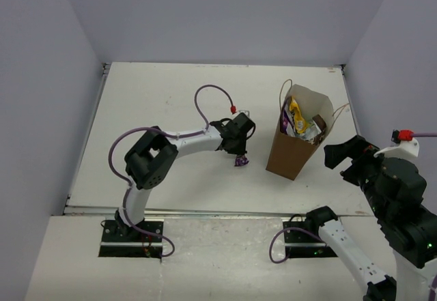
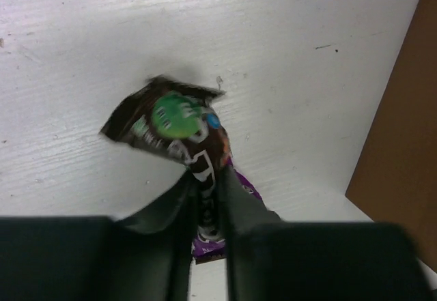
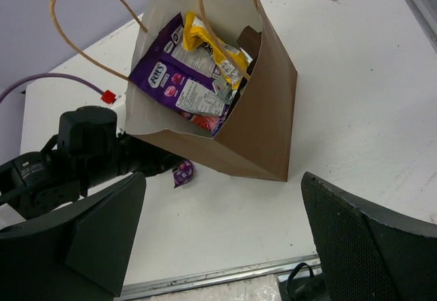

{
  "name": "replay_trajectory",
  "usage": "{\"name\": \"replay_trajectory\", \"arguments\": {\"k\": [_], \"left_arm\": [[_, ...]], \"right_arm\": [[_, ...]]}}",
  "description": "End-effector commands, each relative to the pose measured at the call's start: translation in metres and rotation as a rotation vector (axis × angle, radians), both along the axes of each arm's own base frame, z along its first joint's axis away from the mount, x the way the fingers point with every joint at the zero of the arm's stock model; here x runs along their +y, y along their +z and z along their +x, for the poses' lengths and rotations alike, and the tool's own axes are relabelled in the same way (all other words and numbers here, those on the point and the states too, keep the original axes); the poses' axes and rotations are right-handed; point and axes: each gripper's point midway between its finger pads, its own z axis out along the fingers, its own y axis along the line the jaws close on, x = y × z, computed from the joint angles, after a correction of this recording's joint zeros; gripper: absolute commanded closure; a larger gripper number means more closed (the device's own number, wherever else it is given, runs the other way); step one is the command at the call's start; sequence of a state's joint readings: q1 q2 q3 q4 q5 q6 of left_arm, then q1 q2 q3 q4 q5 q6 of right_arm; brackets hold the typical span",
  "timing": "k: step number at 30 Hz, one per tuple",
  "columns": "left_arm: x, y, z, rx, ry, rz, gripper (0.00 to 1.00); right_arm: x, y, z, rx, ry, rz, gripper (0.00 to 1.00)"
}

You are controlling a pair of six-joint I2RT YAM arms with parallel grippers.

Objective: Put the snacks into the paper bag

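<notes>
The left claw (image 2: 205, 181) is pinched on the middle of a dark brown and purple crinkly candy packet with a green round figure printed on it (image 2: 171, 120), so its two ends stick out on either side of the fingers. With so narrow a hold on slick film, it could slide out or swing on the way over. It could also catch the near rim of the brown kraft paper carrier bag (image 1: 290, 152), which is already crowded and might tip. The packet's purple end (image 2: 208, 246) lies right under the fingers and could drag on the table. The left arm reaches forward and rightward over the white table (image 1: 171, 96), elbow bent and wrist angled down, just left of the bag. The right claw (image 1: 348, 154) hangs spread wide and empty to the bag's right.
</notes>
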State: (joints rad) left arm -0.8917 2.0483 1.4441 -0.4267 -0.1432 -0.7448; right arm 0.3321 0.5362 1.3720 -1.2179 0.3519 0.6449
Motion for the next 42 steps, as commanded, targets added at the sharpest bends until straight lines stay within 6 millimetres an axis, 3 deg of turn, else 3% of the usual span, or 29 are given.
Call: {"name": "replay_trajectory", "arguments": {"k": [1,4,5,7,8,10,11,16,17,20,25,26,27,29,30,31,32,33,34,39,42], "left_arm": [[-0.012,0.03,0.004,-0.033,-0.013,-0.074,0.9],[-0.008,0.06,0.0,-0.067,-0.02,-0.111,1.0],[-0.007,0.081,-0.001,-0.09,-0.029,-0.142,1.0],[-0.007,0.1,-0.008,-0.102,-0.064,-0.181,1.0],[-0.008,0.125,-0.014,-0.126,-0.087,-0.236,1.0],[-0.005,0.147,-0.019,-0.159,-0.105,-0.277,1.0],[-0.002,0.171,-0.021,-0.198,-0.113,-0.315,1.0],[0.0,0.245,-0.024,-0.298,-0.134,-0.423,1.0],[-0.005,0.268,-0.024,-0.328,-0.148,-0.467,1.0],[-0.024,0.305,-0.029,-0.357,-0.232,-0.574,1.0],[-0.059,0.346,-0.033,-0.372,-0.326,-0.704,1.0],[-0.068,0.343,-0.03,-0.368,-0.342,-0.705,1.0],[-0.073,0.363,-0.029,-0.402,-0.357,-0.738,1.0],[-0.088,0.366,-0.02,-0.413,-0.38,-0.752,0.99],[-0.093,0.394,-0.019,-0.461,-0.394,-0.797,0.92],[-0.104,0.388,-0.011,-0.456,-0.402,-0.794,0.85],[-0.109,0.395,-0.009,-0.469,-0.412,-0.808,0.67],[-0.111,0.421,-0.009,-0.518,-0.425,-0.851,0.27],[-0.119,0.417,-0.003,-0.518,-0.435,-0.851,0.0],[-0.115,0.451,0.0,-0.617,-0.43,-0.906,0.0],[-0.101,0.446,-0.006,-0.631,-0.416,-0.894,0.0]], "right_arm": [[-0.008,0.006,-0.001,-0.02,-0.022,-0.03,0.01],[-0.009,0.006,-0.001,-0.021,-0.029,-0.039,0.01],[-0.01,0.005,0.0,-0.016,-0.031,-0.044,0.01],[-0.009,0.002,0.001,-0.011,-0.026,-0.054,0.01],[-0.007,-0.002,0.003,-0.001,-0.015,-0.059,0.01],[-0.006,-0.008,0.004,0.018,-0.006,-0.067,0.01],[-0.004,-0.015,0.005,0.037,0.002,-0.07,0.01],[0.005,-0.027,0.001,0.05,0.044,-0.035,0.01],[0.005,-0.028,0.0,0.049,0.047,-0.033,0.01],[0.005,-0.026,-0.001,0.039,0.051,-0.035,0.01],[0.003,-0.017,-0.001,0.019,0.042,-0.041,0.01],[0.002,-0.014,-0.001,0.011,0.038,-0.041,0.01],[0.001,-0.013,-0.001,0.008,0.035,-0.04,0.01],[0.001,-0.009,-0.002,-0.002,0.034,-0.034,0.01],[0.001,-0.008,-0.002,-0.002,0.036,-0.032,0.01],[0.001,-0.006,-0.003,-0.008,0.033,-0.031,0.01],[0.001,-0.006,-0.003,-0.005,0.035,-0.029,0.01],[0.002,-0.006,-0.003,-0.002,0.037,-0.03,0.01],[0.001,-0.004,-0.003,-0.006,0.037,-0.03,0.01],[-0.001,-0.003,-0.006,-0.01,0.032,-0.036,0.01],[-0.002,-0.004,-0.007,-0.011,0.03,-0.036,0.01]]}}
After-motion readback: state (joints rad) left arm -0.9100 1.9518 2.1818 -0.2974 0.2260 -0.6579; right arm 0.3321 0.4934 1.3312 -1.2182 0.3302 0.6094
